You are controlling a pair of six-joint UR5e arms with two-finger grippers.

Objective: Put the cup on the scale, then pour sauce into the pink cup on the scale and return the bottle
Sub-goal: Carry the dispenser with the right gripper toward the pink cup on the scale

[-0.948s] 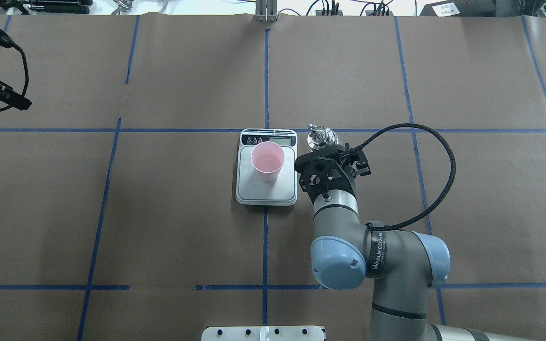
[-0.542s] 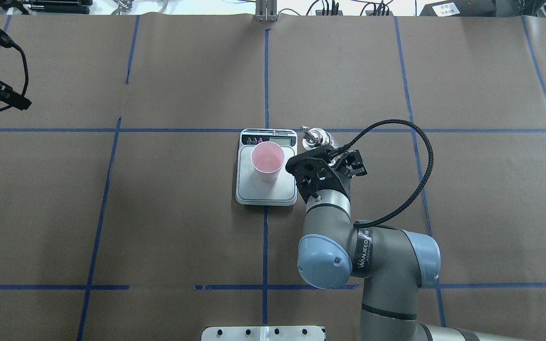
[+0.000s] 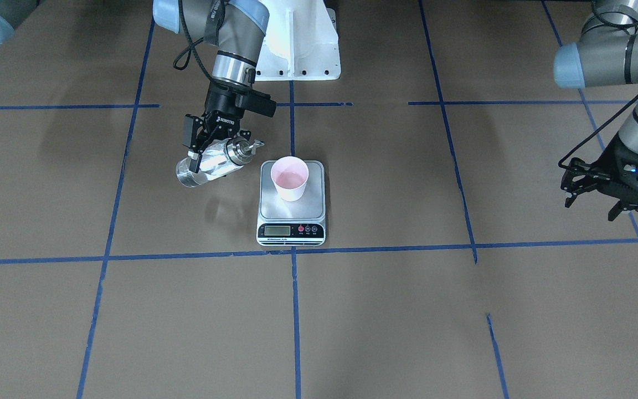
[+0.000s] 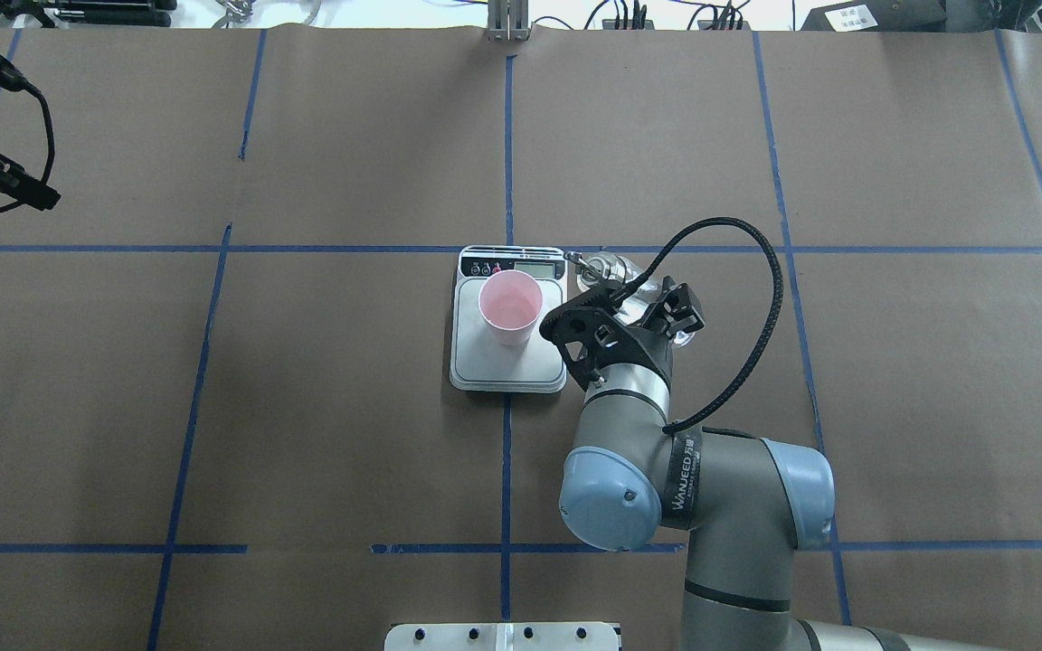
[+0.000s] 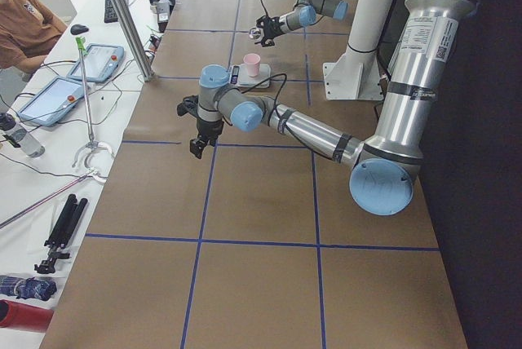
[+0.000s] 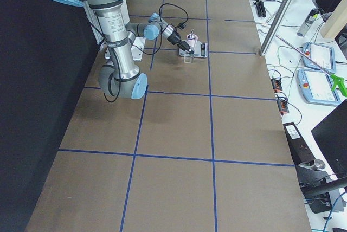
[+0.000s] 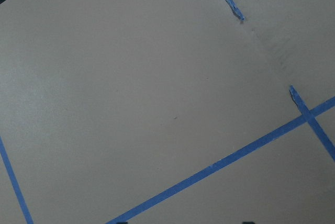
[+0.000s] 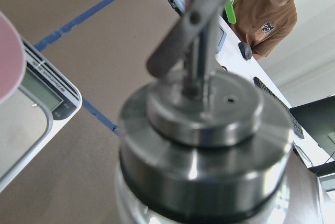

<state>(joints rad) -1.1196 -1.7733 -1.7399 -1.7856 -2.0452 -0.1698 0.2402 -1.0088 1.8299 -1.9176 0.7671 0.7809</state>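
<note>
The pale pink cup [image 3: 289, 177] stands upright on the scale [image 3: 274, 209], also in the overhead view as cup [image 4: 510, 306] on scale [image 4: 483, 363]. My right gripper [image 3: 207, 148] is shut on the clear glass bottle [image 3: 208, 164] and holds it in the air, tilted, beside the scale. Its silver cap [image 3: 237, 150] and spout point toward the cup. In the overhead view the cap [image 4: 610, 268] is by the scale's far right corner. The right wrist view shows the cap [image 8: 209, 130] close up. I see no liquid stream. My left gripper [image 3: 590, 206] is open and empty, far off.
Brown paper with blue tape lines [image 4: 508, 163] covers the table. The robot's white base [image 3: 297, 50] stands behind the scale. An operator [image 8: 261, 9] sits beyond the table's left end, with tablets [image 5: 98, 59] and cables on a side table.
My right arm has tipped the bottle further, the spout now by the scale's corner. The cup, scale and left arm have not moved.
</note>
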